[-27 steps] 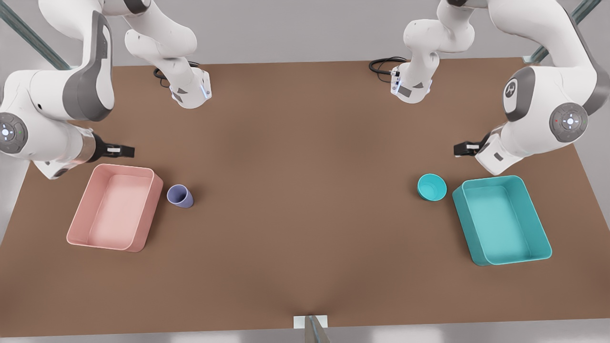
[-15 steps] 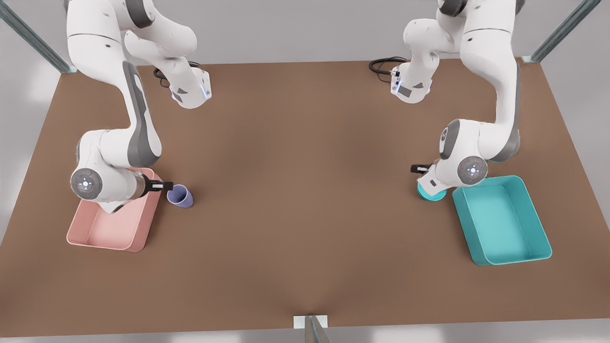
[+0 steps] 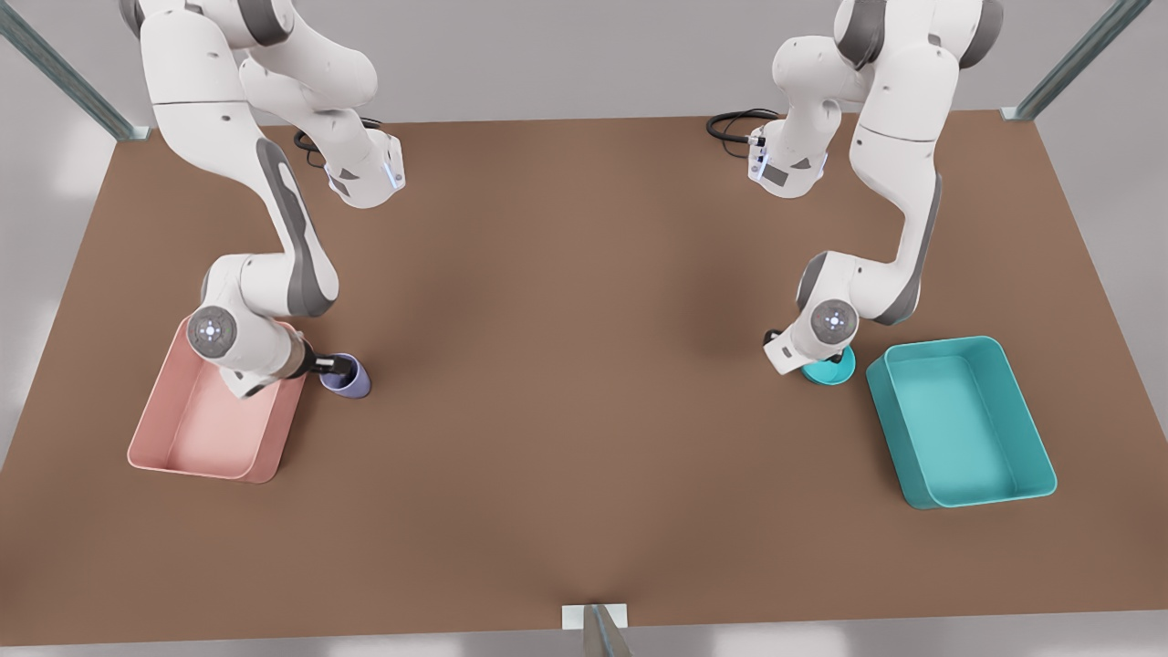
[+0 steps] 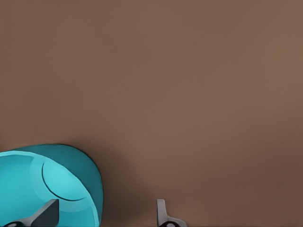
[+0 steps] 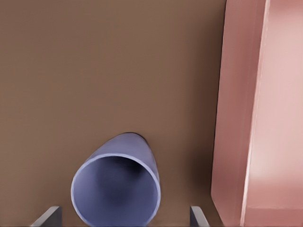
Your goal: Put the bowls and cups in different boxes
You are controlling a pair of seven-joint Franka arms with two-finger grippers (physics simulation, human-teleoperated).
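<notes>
Both arms have swung down from the table's far corners over the last second, each ending low over its own small vessel. Seen from the front, the right gripper (image 3: 330, 367) sits at the rim of the small lavender-purple tapered cup (image 3: 350, 378), which stands upright on the brown tabletop (image 3: 584, 365) just beside the pale pink rectangular plastic bin (image 3: 155, 433), on the side of that bin toward the table's middle; the left gripper (image 3: 792, 358) hangs over the small round teal bowl (image 3: 832, 370), which rests just beside the large teal rectangular plastic bin (image 3: 1027, 438), again on its inward side. From the left wrist camera, the left gripper (image 4: 106, 215) has its fingers spread apart and empty, one fingertip (image 4: 47, 213) over the bowl's (image 4: 52, 182) interior and the other (image 4: 162, 212) over bare table, so the bowl's wall lies between them and the bowl's centre lies off to one side of the grasp line. From the right wrist camera, the right gripper (image 5: 125, 215) is likewise spread wide and holding nothing, and the cup's (image 5: 116, 189) open mouth lies squarely between the fingertips (image 5: 47, 215), with the pink bin's wall (image 5: 236, 118) close alongside one finger. Judging by this, the right arm can close around the whole cup, while the left will pinch the bowl's rim.
</notes>
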